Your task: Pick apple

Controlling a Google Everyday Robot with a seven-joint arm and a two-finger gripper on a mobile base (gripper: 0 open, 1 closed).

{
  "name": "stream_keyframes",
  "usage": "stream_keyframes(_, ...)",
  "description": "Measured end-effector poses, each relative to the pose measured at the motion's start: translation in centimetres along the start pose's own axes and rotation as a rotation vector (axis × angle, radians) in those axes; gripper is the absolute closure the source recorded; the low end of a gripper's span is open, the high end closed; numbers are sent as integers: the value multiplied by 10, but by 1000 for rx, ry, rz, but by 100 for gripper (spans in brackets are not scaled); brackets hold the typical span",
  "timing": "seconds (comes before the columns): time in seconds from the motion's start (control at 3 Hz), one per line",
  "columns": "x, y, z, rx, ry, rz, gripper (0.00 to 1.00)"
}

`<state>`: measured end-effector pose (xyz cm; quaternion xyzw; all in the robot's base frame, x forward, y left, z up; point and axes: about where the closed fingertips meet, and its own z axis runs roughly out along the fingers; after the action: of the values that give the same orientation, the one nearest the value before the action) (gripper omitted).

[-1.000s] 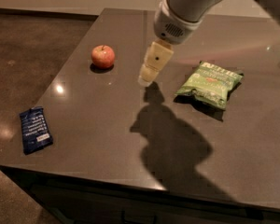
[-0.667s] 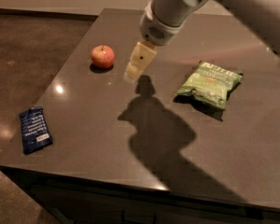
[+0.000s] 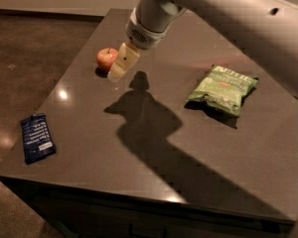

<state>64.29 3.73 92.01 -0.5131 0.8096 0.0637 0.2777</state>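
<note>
A small red apple (image 3: 107, 59) with yellowish patches sits on the dark table (image 3: 139, 148) at the far left. My gripper (image 3: 118, 69) hangs from the grey arm coming in from the upper right. Its cream fingers (image 3: 124, 60) point down and to the left, just right of the apple and partly in front of it. The gripper holds nothing that I can see.
A green chip bag (image 3: 221, 89) lies at the right of the table. A dark blue snack packet (image 3: 37, 137) lies near the front left corner. The arm's shadow falls across the middle of the table. The table's left edge drops to the floor.
The arm and gripper have moved left, from the middle of the table to right beside the apple. The apple, chip bag and blue packet have not moved.
</note>
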Motion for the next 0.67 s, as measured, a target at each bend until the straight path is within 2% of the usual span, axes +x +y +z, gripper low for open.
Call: stream_keyframes(0.67,-37,3,41,38,-1,52,0)
